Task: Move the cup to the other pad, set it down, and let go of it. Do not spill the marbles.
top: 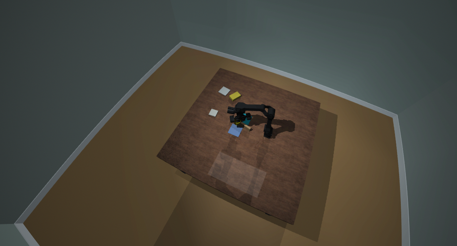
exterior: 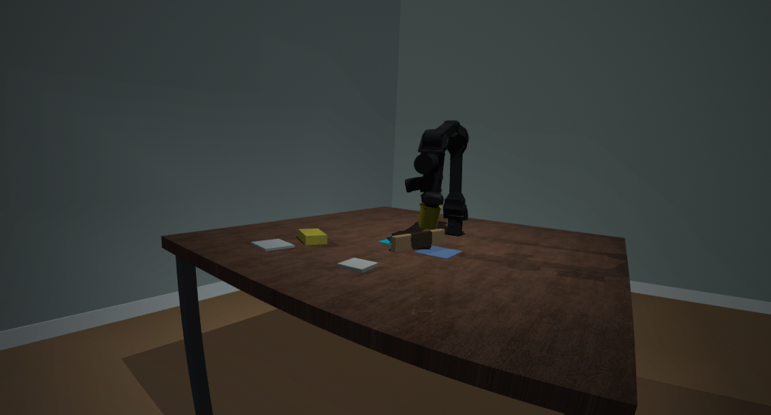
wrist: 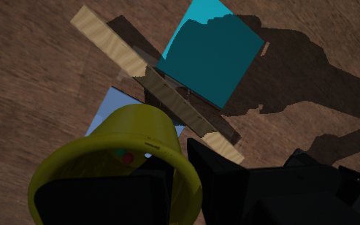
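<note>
My gripper [top: 237,120] [exterior: 430,203] [wrist: 180,143] is nearly closed, pinching the wall of the cup [exterior: 429,216] [wrist: 141,122], one finger inside it, holding it raised above the table [top: 281,167] [exterior: 485,304] [wrist: 24,62], marbles [wrist: 128,158] inside.

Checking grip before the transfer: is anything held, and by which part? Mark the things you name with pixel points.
Yes: the gripper [wrist: 180,143] holds the yellow cup [exterior: 429,217] [wrist: 141,122] by its side wall at the rim, one finger inside, the other outside.
</note>
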Available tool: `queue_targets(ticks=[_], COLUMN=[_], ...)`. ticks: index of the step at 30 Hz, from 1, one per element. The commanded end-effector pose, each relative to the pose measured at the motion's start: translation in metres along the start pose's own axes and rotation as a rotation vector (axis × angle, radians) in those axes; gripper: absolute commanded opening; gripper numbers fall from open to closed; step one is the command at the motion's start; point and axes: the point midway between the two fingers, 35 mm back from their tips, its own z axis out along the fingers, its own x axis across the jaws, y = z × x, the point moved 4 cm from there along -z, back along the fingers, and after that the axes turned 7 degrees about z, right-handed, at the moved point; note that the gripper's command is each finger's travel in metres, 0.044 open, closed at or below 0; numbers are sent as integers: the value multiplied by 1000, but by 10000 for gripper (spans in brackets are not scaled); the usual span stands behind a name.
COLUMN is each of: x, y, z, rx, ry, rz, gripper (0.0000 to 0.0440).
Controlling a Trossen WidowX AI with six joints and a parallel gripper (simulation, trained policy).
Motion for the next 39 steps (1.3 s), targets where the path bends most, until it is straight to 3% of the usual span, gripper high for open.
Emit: queue_targets(ticks=[1, 17, 39], x=[-1, -16, -43], y=[8, 52, 82], z=[-6, -5, 34], rx=[-4, -40, -62], ry=[30, 106, 135], rz=[35, 161, 278], gripper=[8, 0, 0])
